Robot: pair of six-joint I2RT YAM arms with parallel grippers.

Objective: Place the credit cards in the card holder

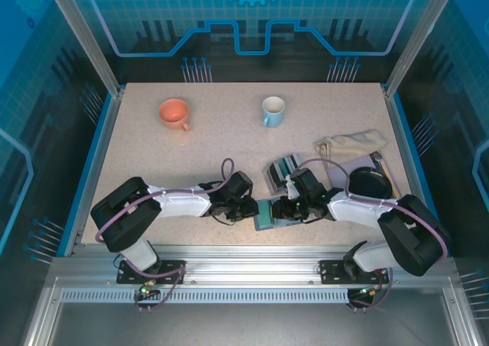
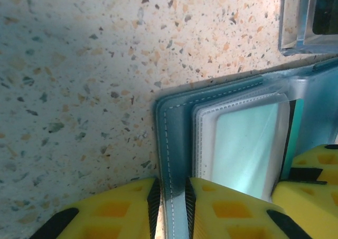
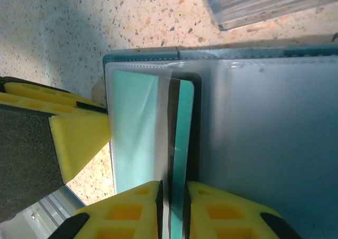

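— Well, how far along are they?

— Early, I'd say. The card holder [image 1: 267,218] lies open on the tabletop [image 1: 153,163] near the front edge, between the two arms. The left claw [image 2: 171,207] stands part open over the edge of its cover, pinning it flat.

— And the other one?

— The right claw [image 3: 173,210] is part open around a teal card [image 3: 184,128], which sits partway in among the clear sleeves [image 3: 137,144], with its near end between the fingers.

— So that card isn't home yet.

— Not quite, by my reckoning. It wants pushing deeper.

— Any more to do?

— The grey rack [image 1: 281,169] just behind the holder shows striped credit cards [image 1: 284,165] in its slots, so several remain. Whether any sleeve is already filled, I can't tell.
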